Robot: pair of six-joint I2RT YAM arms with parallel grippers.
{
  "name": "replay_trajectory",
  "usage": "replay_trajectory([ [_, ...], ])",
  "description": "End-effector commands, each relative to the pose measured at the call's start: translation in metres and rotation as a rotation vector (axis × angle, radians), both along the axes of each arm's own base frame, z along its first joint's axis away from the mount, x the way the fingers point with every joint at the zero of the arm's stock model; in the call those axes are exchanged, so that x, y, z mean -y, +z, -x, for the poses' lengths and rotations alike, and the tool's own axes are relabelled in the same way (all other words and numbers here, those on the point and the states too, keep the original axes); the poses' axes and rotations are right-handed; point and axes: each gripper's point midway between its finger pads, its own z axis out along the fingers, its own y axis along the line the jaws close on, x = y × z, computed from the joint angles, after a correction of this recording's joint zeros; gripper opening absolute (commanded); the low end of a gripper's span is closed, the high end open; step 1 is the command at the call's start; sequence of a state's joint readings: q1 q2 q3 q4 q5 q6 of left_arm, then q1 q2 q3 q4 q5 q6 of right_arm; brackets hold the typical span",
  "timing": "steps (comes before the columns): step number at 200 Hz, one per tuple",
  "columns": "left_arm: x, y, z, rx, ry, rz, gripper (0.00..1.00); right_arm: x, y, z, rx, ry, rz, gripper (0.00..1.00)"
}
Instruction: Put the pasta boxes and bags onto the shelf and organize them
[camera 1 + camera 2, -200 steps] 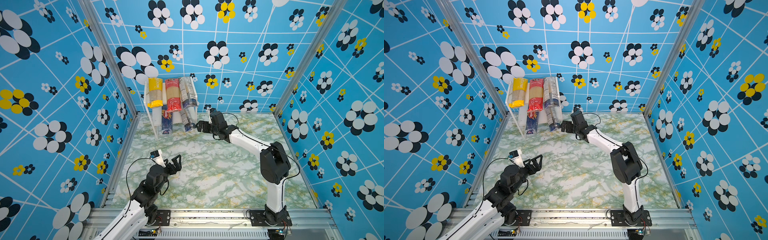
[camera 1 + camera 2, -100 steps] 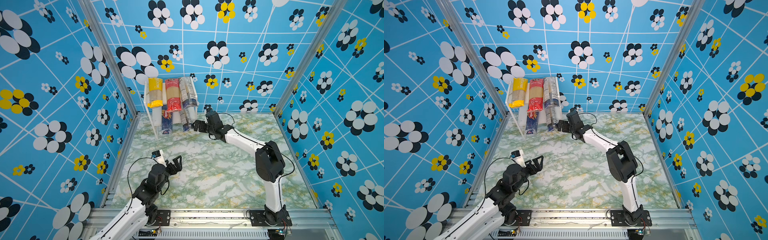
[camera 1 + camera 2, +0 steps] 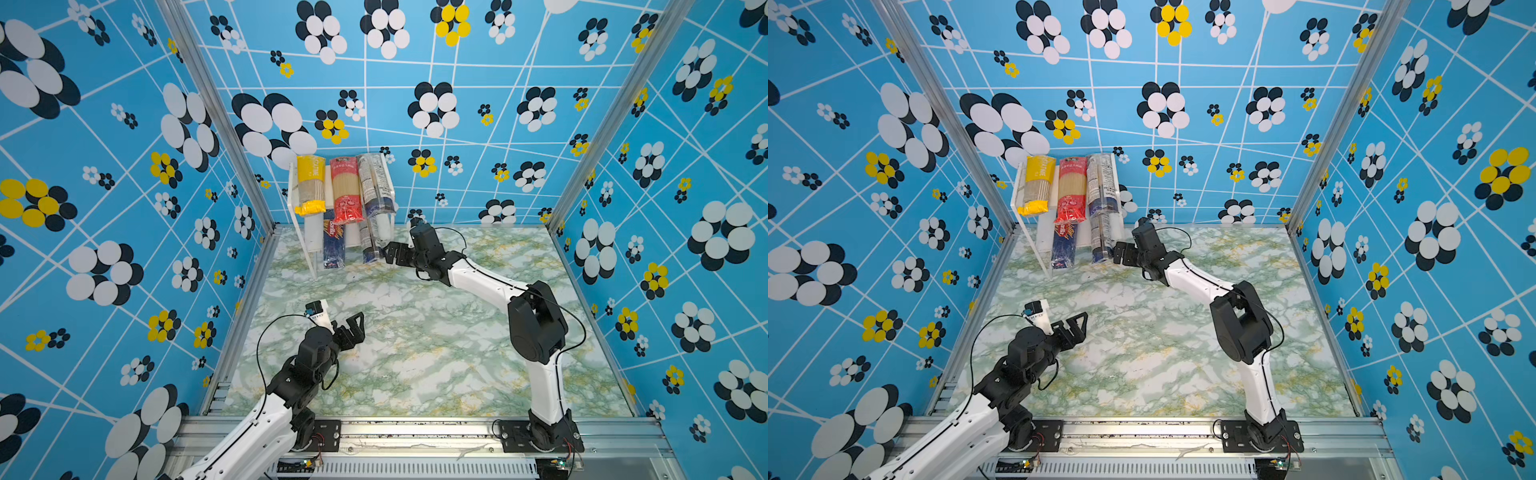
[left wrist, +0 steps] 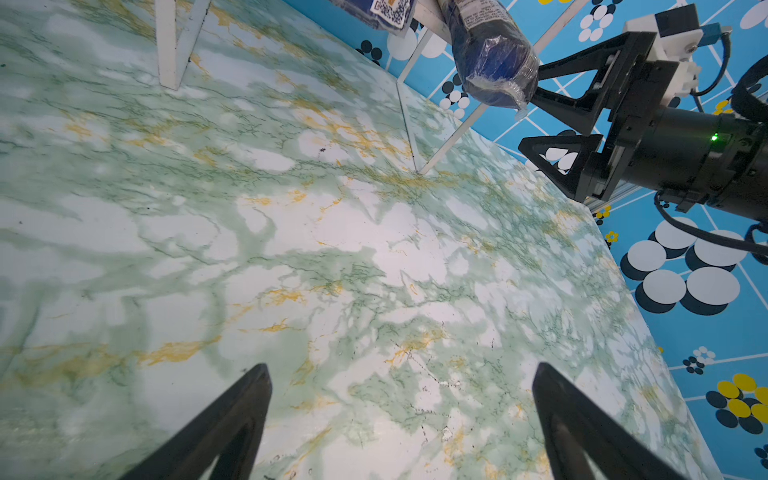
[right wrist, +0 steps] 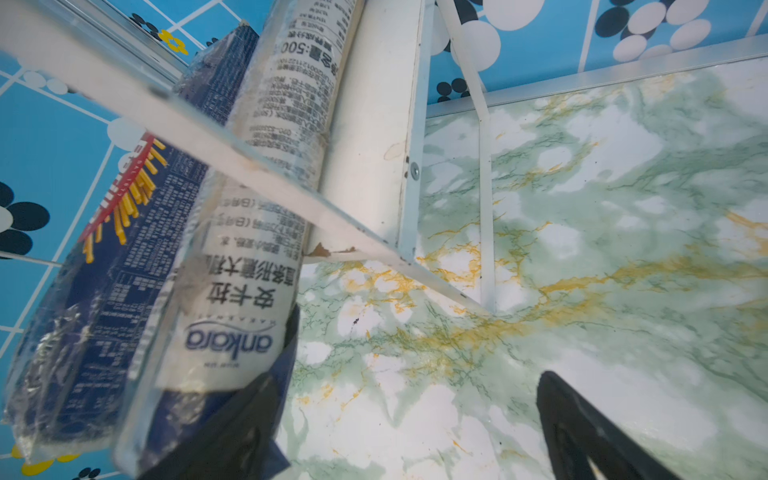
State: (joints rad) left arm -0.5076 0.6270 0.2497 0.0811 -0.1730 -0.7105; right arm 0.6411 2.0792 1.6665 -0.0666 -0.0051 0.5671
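Right wrist view: my right claw (image 5: 419,345) is spread wide, gripping nothing, one finger right beside the near end of the lower clear bag (image 5: 245,266). That bag and the blue box (image 5: 137,249) lie side by side on the lower board of the shelf (image 5: 374,124). Their long axes run back to front, and their near ends jut out over the worktop (image 5: 582,208). On the top board, seen in a top view, the yellow bag (image 3: 310,185), red bag (image 3: 345,189) and upper clear bag (image 3: 374,183) lie parallel, pointing the same way. My left claw (image 3: 355,326) hangs released above the worktop.
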Motion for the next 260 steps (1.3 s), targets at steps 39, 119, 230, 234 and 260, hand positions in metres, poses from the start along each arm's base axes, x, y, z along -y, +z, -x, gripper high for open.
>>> replay_trajectory([
  [39, 0.001, 0.022, -0.009, 0.052, -0.008, -0.058, 0.99, 0.036, 0.009, 0.031, 0.000, 0.067, 0.226, 0.99],
  [119, -0.008, 0.053, -0.026, 0.121, 0.009, -0.148, 0.99, 0.114, 0.009, 0.076, -0.041, 0.158, 0.401, 0.99],
  [230, -0.063, 0.118, -0.049, 0.258, 0.141, -0.326, 0.99, 0.249, 0.008, 0.101, -0.049, -0.021, 0.413, 0.99],
  [234, -0.065, 0.120, -0.050, 0.263, 0.147, -0.331, 0.99, 0.253, 0.007, 0.101, -0.051, -0.032, 0.408, 0.99],
  [260, -0.076, 0.130, -0.057, 0.289, 0.179, -0.363, 0.99, 0.287, -0.001, 0.104, -0.064, -0.103, 0.392, 0.99],
])
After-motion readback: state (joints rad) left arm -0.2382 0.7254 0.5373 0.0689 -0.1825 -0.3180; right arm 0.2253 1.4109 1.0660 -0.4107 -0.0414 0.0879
